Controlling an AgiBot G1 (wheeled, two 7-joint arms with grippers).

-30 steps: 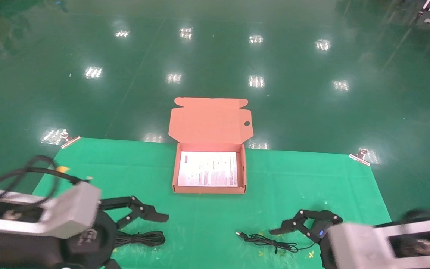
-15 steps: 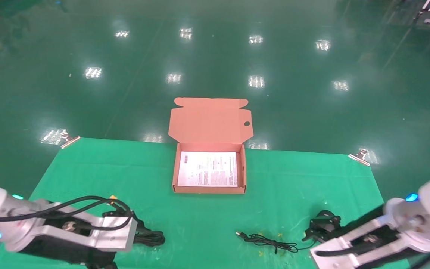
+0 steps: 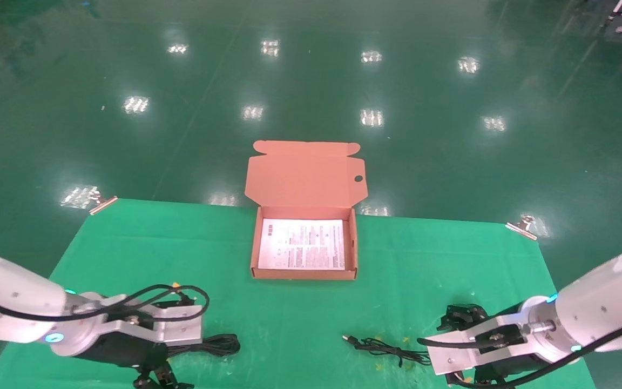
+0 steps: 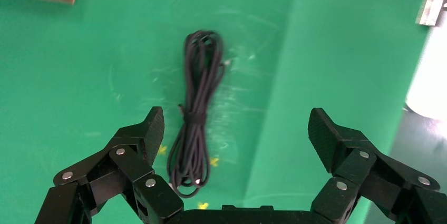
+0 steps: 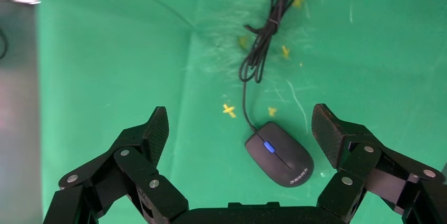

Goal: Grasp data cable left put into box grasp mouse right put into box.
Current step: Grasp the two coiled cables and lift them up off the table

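While the box at 12 o'clock on the bench holds only its sheet, nothing is packed. The cable lies below the spread left gripper, the mouse below the spread right gripper. From the head, both grippers and the mouse are largely hidden by the wrists.

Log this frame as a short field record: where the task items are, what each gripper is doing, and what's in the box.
data cable: coiled on green mat, ungrasped
mouse: on mat, cord trailing away, ungrasped
box: lid open, holds only a white printed sheet
left gripper: open, above the cable
right gripper: open, above the mouse
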